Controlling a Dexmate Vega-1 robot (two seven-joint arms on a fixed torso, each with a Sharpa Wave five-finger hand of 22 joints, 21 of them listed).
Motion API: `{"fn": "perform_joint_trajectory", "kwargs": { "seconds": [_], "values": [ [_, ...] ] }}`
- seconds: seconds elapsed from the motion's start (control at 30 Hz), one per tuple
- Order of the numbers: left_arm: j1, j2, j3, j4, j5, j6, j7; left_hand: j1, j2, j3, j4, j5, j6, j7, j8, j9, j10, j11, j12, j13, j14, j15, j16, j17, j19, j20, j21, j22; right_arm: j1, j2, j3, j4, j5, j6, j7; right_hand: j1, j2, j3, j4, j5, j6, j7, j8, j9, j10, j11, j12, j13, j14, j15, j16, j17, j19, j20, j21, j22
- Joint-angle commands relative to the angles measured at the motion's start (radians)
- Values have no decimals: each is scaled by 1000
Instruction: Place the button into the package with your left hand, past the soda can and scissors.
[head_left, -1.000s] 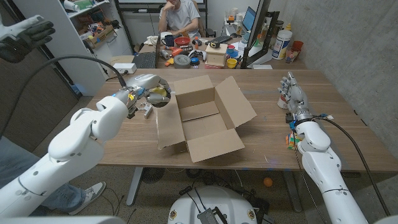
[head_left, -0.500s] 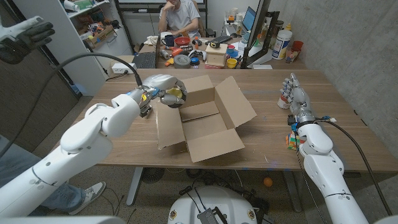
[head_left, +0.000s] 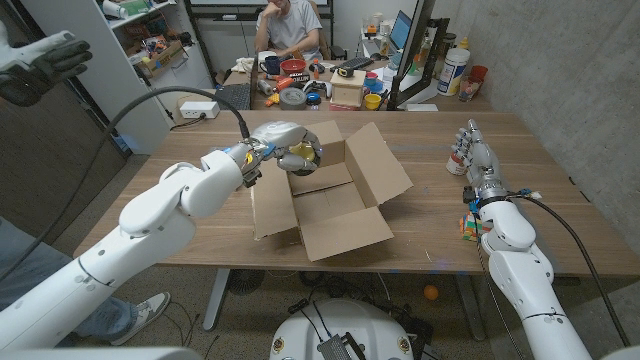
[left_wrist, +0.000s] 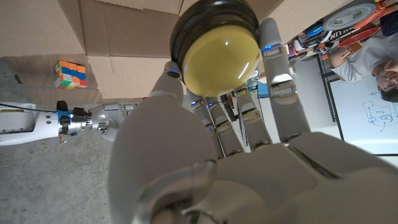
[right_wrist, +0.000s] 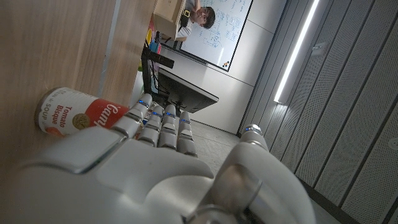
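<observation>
From the head view, the open cardboard package (head_left: 330, 200) is sitting mid-table with its flaps spread wide, and its inside is showing bare cardboard. The left hand (head_left: 287, 148) is hanging over the package's far-left flap, its fingers gripping the button (head_left: 306, 155), a yellow dome in a black rim, just above the box opening. At the table's right end, the right hand (head_left: 473, 155) is standing with its fingers straight and close together, holding nothing, just beside a red-and-white can (head_left: 458, 158). A coloured cube (head_left: 467, 226) is lying near the right forearm by the table's edge. Behind the table, a person (head_left: 290, 25) is sitting at a cluttered desk (head_left: 320, 90).

In the left wrist view, the left hand's fingers (left_wrist: 273, 68) are wrapping around the button (left_wrist: 214, 46), which is pressing against the fingertips with the package's cardboard (left_wrist: 124, 37) right behind it. The coloured cube (left_wrist: 70, 74) and the right arm (left_wrist: 43, 121) are showing on the table beyond.

In the right wrist view, the right hand (right_wrist: 143, 155) is showing its back, fingers (right_wrist: 158, 121) lying side by side and extended, with the can (right_wrist: 81, 112), labelled tomato soup, standing just beside them on the wooden table (right_wrist: 62, 43).
</observation>
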Motion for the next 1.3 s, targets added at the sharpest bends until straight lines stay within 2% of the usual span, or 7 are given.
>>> {"fn": "perform_joint_trajectory", "kwargs": {
  "seconds": [0.03, 0.83, 1.3],
  "values": [
    [-76, -60, 92, 90, -6, -64, -25, 65, 65, 19, 10, 6, 6, -5, 10, 4, 4, -1, -3, 5, 97, -148, 4, 4, -32, -34, -2, 1, 2, 1, 4, 17, 4, -3, 1, 6, 7, -4, -2, 6, 13, 0, 0, 6, 12, 1, -4, 6, 10, 3, 0, 2, 9, 2, -2, 0],
    [-192, -164, 224, 300, -15, -112, -66, 65, 65, 24, 9, 6, 11, -5, 17, 2, 10, -4, -14, 11, 97, -144, 0, 7, -52, -25, -11, 2, 11, 2, 24, 45, 14, -9, 13, 4, 8, -6, -2, 5, 14, 0, -1, 6, 12, -1, -7, 6, 14, 5, -2, 2, 10, 5, -4, 0],
    [-224, -212, 291, 396, -16, -127, -80, 68, 65, 28, 7, 6, 14, -10, 21, 1, 19, -3, -18, 14, 97, -145, -3, 8, -60, -23, -15, 2, 22, 3, 26, 71, 18, -3, 28, 4, 8, -7, -2, 5, 14, -1, -2, 6, 14, -2, -8, 6, 17, 5, -2, 3, 12, 8, -5, 0]
  ]
}}
